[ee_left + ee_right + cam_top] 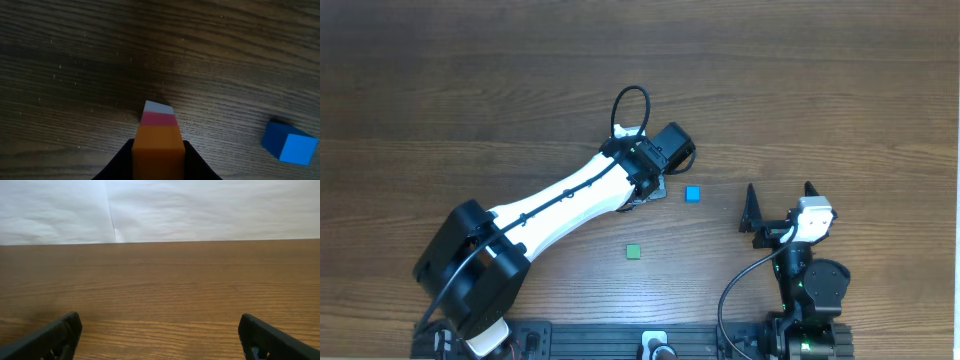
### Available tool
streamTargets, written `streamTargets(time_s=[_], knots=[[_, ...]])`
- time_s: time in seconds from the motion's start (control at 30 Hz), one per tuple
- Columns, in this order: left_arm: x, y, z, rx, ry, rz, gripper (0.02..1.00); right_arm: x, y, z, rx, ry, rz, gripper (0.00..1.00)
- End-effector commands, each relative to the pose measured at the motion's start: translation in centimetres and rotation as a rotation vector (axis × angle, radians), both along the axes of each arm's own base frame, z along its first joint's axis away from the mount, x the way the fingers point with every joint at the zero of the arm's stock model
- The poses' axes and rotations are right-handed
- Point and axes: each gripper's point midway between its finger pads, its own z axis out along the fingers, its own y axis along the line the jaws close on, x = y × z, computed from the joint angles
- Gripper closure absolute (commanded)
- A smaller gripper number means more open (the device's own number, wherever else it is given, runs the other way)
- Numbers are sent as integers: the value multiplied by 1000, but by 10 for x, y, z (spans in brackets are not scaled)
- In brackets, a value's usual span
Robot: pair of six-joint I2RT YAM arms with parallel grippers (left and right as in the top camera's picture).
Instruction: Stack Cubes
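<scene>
The green cube (634,251) lies near the orange cube (157,147), toward the arm bases. The left gripper (157,162) is closed on that orange cube, set over the pink cube (160,119) and white cube (159,107); an off-centre release or a dragging finger could topple them. The blue cube (692,193) sits just right of the orange cube. Farther right, the right gripper (779,195) gapes wide, empty

Orange cube (156,150) partly off-frame at btm; red cube (159,119) & white cube (159,107) mostly under it.
</scene>
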Motion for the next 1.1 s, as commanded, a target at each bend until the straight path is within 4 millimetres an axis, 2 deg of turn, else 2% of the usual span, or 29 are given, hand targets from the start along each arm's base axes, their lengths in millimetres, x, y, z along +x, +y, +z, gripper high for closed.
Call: streamTargets(time_s=[0.03, 1.1], knots=[[0, 3, 1, -7, 0, 14, 877, 0, -1, -2, -5, -1, -2, 9], [-2, 3, -5, 1, 17, 13, 693, 0, -1, -2, -5, -1, -2, 9]])
